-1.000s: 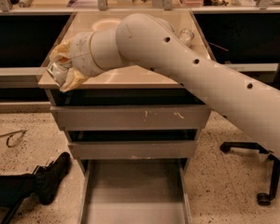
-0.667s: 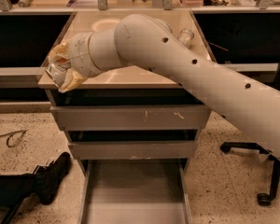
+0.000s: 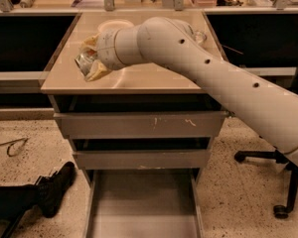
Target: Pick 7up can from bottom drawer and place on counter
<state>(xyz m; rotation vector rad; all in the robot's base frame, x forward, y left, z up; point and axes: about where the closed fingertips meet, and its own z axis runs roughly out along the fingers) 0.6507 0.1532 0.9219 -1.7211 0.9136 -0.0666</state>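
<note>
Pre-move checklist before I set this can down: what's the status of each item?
1. 7up can in gripper: ok, clamped between the fingers.
2. Can out of bottom drawer: ok, the drawer is open with no can in it.
3. Gripper over counter: ok, above its left front part.
4. Can upright: not ok, it looks tilted.
5. Can touching counter: cannot tell.
6. White bowl away from drop spot: ok, it sits farther back.
</note>
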